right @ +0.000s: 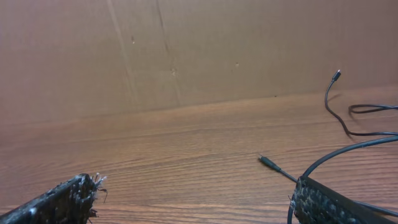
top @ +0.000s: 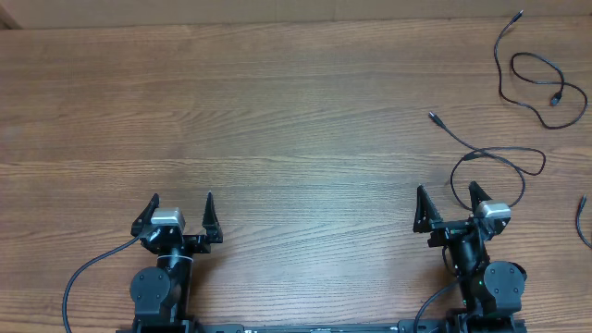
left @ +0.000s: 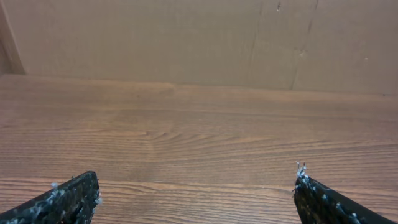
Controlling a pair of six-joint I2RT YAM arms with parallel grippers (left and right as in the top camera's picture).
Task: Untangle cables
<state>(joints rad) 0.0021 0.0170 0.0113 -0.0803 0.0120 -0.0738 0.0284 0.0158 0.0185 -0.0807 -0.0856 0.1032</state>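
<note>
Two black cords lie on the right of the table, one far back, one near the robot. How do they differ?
The far cable sits in the back right corner; the near cable loops just ahead of the open right end effector. One plug of the far cable lies inside its own loop; the near cable's plug sticks out on a straight tail. Both are thin, black and lie apart on the table.

Soft, even, warm light falls on the brown wood-grain tabletop [top: 296, 111]; the thin black cables [top: 500, 74] cast only faint shadows. The overhead view is sharp, the wrist views slightly soft.
</note>
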